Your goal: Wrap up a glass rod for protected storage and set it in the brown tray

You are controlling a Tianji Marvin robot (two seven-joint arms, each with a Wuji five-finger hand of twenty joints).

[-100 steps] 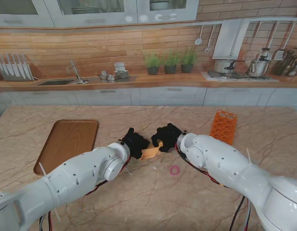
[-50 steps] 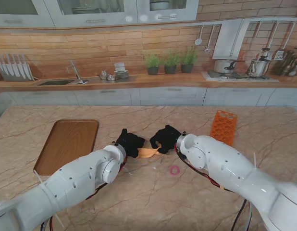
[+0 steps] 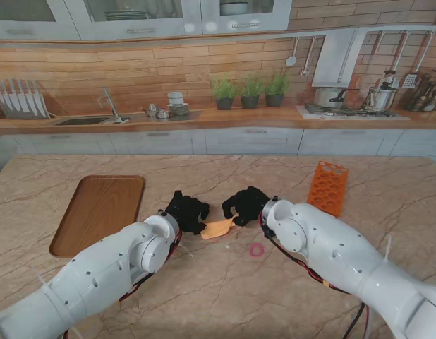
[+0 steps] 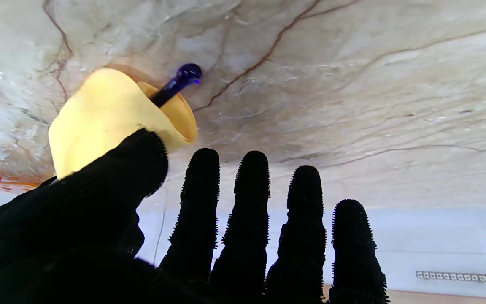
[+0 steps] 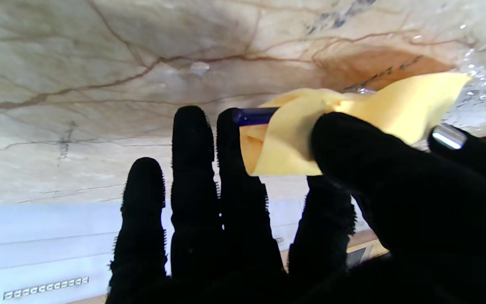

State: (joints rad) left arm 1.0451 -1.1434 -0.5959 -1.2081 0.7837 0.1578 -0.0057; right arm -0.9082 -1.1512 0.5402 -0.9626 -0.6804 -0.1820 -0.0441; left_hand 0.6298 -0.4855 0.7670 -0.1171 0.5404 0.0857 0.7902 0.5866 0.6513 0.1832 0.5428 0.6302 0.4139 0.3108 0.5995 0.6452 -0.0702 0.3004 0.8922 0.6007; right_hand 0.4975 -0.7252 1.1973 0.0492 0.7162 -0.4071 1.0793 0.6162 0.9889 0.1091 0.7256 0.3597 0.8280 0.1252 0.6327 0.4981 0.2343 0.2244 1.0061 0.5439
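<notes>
Between your two black-gloved hands, near the middle of the marble table (image 3: 225,296), sits the yellow-orange wrapping sheet (image 3: 218,228) with the dark blue glass rod (image 4: 176,84) tucked inside it. Your left hand (image 3: 187,210) has its thumb (image 4: 112,177) pressed on one end of the sheet while the other four fingers (image 4: 251,202) stick out straight, side by side and not touching the wrap, so that's a thumb-only hold as far as the wrist view shows. On that side the rounded tip of the rod pokes out of the open fold. Your right hand (image 3: 246,203) is pinching the other end: thumb (image 5: 352,147) on the sheet, with the fingers (image 5: 192,169) reaching behind the wrap, and a short stub of blue rod shows at the fold next to the middle fingers. From the stand view the bundle lies roughly level between both hands; you can't tell whether it's resting on the table or lifted just off it. Over on your left, well apart from the bundle, is the brown wooden rectangular tray (image 3: 98,212). Just beside your right forearm lies a small pink ring (image 3: 257,249), and farther to the right is an orange plastic rack with holes (image 3: 327,186).
</notes>
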